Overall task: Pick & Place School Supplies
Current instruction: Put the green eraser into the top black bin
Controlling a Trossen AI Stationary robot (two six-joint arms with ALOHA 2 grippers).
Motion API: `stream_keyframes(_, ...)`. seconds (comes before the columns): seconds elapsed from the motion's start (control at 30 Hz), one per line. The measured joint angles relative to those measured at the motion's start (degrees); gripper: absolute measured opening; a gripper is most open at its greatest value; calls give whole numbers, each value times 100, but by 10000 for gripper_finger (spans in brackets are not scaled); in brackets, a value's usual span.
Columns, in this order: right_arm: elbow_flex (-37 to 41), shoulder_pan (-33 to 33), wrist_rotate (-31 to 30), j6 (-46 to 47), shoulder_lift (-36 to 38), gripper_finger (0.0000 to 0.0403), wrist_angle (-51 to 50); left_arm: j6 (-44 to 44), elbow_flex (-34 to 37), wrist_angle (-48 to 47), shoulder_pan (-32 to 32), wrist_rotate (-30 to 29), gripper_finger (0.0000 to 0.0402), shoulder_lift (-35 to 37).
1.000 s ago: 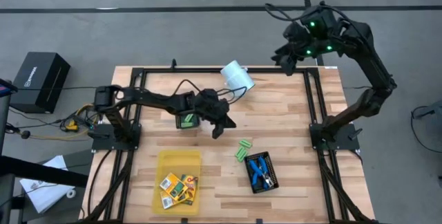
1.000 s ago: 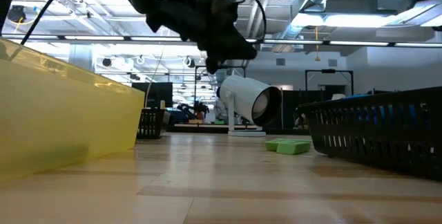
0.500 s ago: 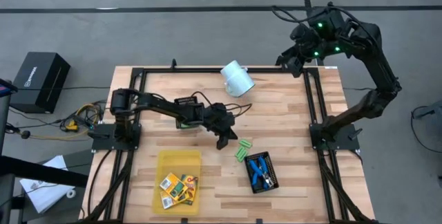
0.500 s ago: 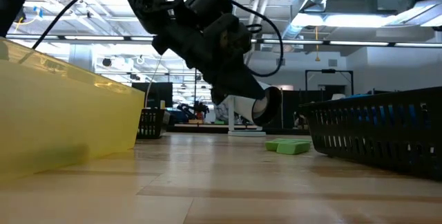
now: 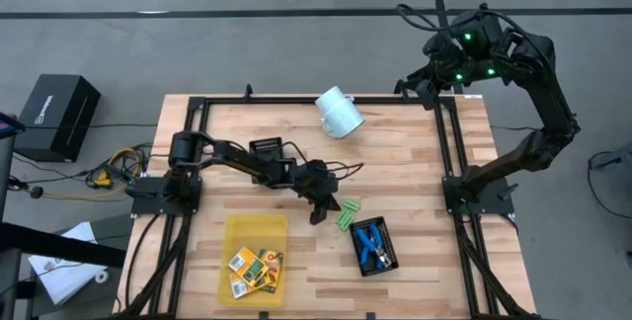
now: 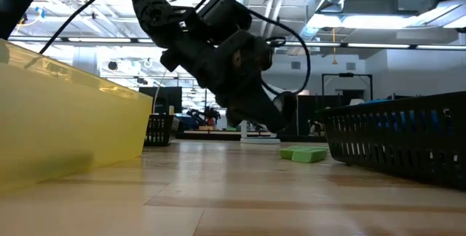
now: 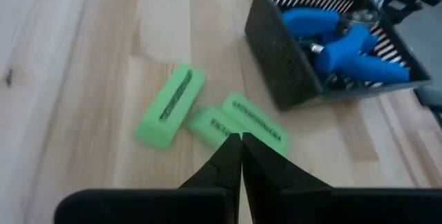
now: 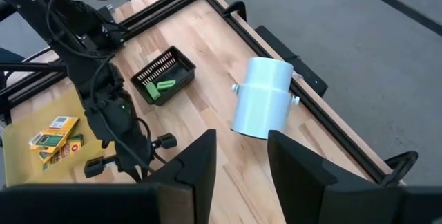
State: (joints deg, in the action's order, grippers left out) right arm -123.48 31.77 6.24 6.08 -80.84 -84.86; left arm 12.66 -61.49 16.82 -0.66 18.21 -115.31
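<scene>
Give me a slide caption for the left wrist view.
Shut left tool nears three green pieces beside the black mesh tray.

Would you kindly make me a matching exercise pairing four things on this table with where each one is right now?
Things:
1. white spotlight
2. blue-handled tools
3. orange-yellow boxes
4. loose green pieces

Places:
A. in the yellow tray
B. on bare wood just in front of the shut left gripper
C. standing on its base near the far edge of the table
D. in the black mesh tray on the right-hand side

Pairs: 1-C, 2-D, 3-A, 4-B
</scene>
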Motion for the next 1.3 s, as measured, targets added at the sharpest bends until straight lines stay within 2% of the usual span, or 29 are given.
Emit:
stream_keyframes(0.53, 0, 0, -9, 101, 0, 122, 2, 113, -7, 163, 56, 1, 7, -160)
stream_keyframes(0.87, 0, 0, -9, 103, -1, 122, 2, 173, -226, 343, 137, 61, 7, -555)
stream_keyframes(1.3, 0, 0, -9, 103, -2, 122, 0, 130, -352, 359, 137, 12, 7, -560)
